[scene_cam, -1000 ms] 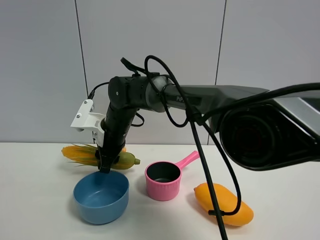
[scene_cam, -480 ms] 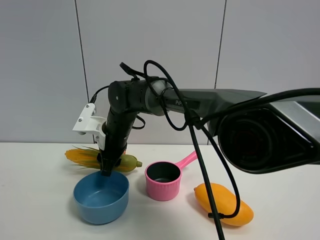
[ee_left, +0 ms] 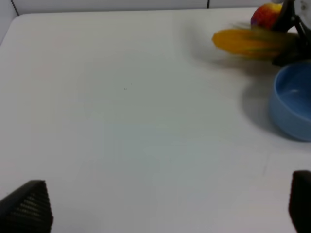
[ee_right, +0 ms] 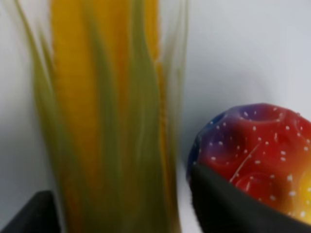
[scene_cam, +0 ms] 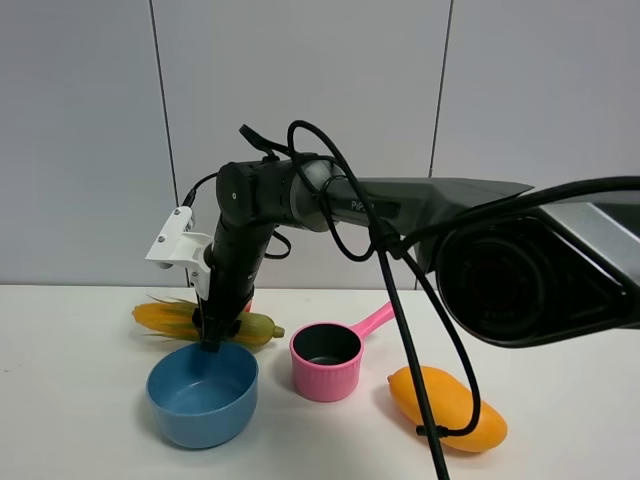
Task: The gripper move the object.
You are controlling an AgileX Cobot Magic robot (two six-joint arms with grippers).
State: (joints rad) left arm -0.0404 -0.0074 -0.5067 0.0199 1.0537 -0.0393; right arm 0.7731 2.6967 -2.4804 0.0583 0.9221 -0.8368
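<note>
The toy corn cob (scene_cam: 180, 320), green husk with a yellow-orange end, lies low on the white table behind the blue bowl (scene_cam: 202, 393). My right gripper (scene_cam: 212, 338) reaches across to the left and points down on the cob's middle. In the right wrist view the cob (ee_right: 107, 121) fills the gap between the two dark fingers (ee_right: 228, 204), blurred. It also shows blurred in the left wrist view (ee_left: 248, 41). My left gripper (ee_left: 163, 208) is open and empty over bare table, far from the cob.
A red-yellow ball (ee_right: 262, 141) sits right beside the cob, against one finger, and also shows in the left wrist view (ee_left: 266, 14). A pink handled cup (scene_cam: 326, 360) stands right of the bowl. An orange mango (scene_cam: 447, 408) lies at the front right. A cable hangs from the arm.
The right gripper and the corn cob have come down a little and shifted slightly right over the last second. The rest has not moved.
</note>
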